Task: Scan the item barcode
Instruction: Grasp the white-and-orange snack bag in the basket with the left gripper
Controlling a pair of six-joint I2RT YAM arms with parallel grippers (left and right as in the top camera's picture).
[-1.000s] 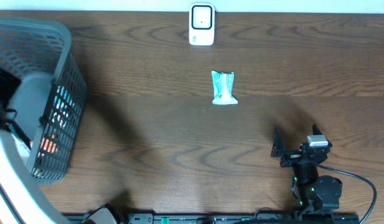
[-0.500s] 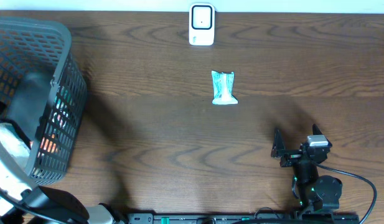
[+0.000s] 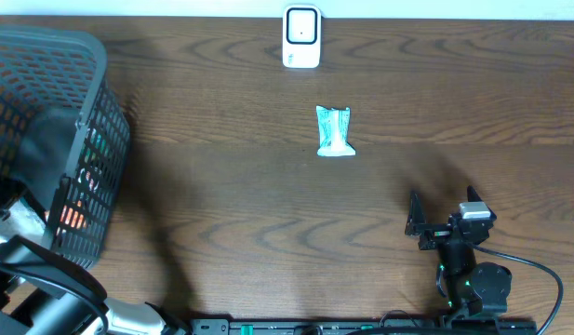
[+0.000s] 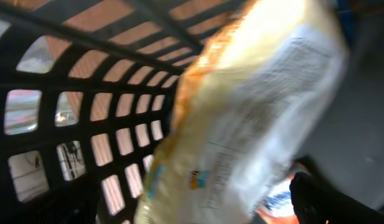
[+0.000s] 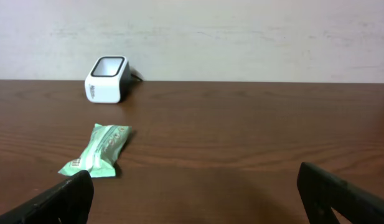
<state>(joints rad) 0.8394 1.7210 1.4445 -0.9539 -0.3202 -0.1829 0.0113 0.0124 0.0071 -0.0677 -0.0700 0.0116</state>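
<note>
Dark wooden table [image 3: 268,205], apparent pick step: left fingers [image 4: 319,199], state indiscernible, face a yellow packet [image 4: 254,118] inside the basket [image 3: 100,65]; right fingers [image 5: 67,199] idle open; next, grasp and lift toward scanner [image 3: 301,37].

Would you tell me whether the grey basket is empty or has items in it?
Not empty: the left wrist view shows a pale printed packet inside the basket.

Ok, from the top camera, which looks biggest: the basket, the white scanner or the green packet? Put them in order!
1. Basket, by far the largest.
2. White scanner.
3. Green packet, the smallest.
</note>
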